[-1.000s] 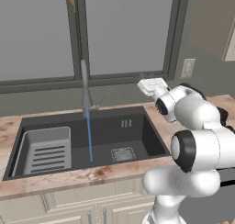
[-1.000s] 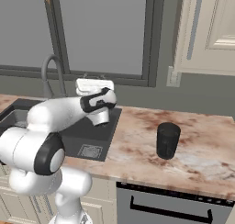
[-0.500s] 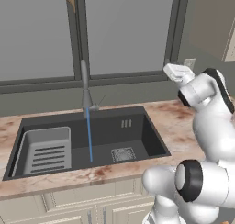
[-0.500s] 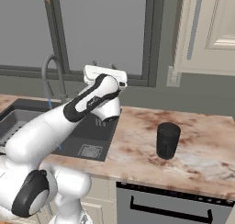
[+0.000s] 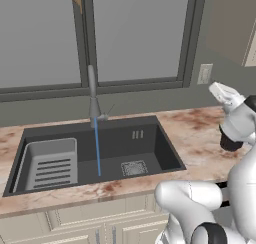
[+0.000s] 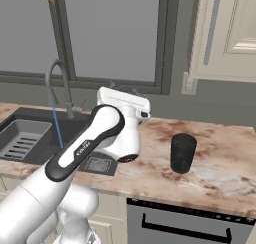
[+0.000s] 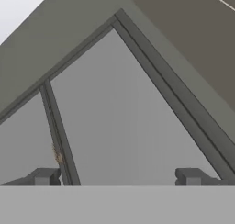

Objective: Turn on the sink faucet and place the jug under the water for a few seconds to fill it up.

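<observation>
Jug [image 6: 182, 153] on counter [image 6: 225, 158], right of sink [image 5: 150, 153] w/ faucet [image 5: 93, 95].

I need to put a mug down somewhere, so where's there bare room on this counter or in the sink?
The marble counter is bare between the sink and the jug, and again right of the jug. In the sink, the floor around the drain grate is free; the rack and the water crowd its left half.

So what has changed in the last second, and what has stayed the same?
The arm swung away from the sink to the right, over the counter, toward the jug. The end effector is open and holds nothing; the hand view faces the window. The water runs from the sink faucet as before, and the jug stands where it stood.
</observation>
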Robot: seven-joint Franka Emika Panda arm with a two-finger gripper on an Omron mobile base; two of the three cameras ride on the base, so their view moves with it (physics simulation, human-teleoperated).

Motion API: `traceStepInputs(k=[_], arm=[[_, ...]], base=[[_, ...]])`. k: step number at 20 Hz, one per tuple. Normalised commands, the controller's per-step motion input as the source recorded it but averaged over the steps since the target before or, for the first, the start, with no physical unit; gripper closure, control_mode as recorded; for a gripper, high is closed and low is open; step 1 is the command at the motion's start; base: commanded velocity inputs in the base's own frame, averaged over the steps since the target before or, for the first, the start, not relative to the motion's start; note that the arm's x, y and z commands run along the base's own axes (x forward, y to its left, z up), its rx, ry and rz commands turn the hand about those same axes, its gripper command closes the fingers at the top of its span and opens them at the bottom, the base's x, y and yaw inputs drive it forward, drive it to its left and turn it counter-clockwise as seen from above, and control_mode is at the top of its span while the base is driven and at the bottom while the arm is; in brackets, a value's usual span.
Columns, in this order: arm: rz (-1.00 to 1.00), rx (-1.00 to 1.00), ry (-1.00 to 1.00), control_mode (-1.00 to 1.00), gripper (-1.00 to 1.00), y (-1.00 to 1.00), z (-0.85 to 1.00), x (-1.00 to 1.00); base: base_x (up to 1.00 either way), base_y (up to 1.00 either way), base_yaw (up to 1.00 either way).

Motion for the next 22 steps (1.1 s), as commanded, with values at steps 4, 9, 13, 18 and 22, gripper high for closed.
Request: traceStepInputs(k=[4,9,13,18,22], arm=[[0.00,0.00,-0.01,-1.00,-1.00,-0.68,-0.13,-1.00],[0.00,0.00,-0.01,-1.00,-1.00,-0.57,-0.02,-1.00],[0.00,0.00,0.00,-1.00,-1.00,-0.42,-0.11,-0.97],[0.00,-0.08,0.03,-1.00,-1.00,-0.09,-0.57,-0.65],[0.00,-0.12,0.04,-1.00,-1.00,-0.02,-0.78,-0.38]], base=[[0.00,0.00,0.00],[0.00,0.00,0.00],[0.00,0.00,0.00],[0.00,0.00,0.00],[0.00,0.00,0.00]])
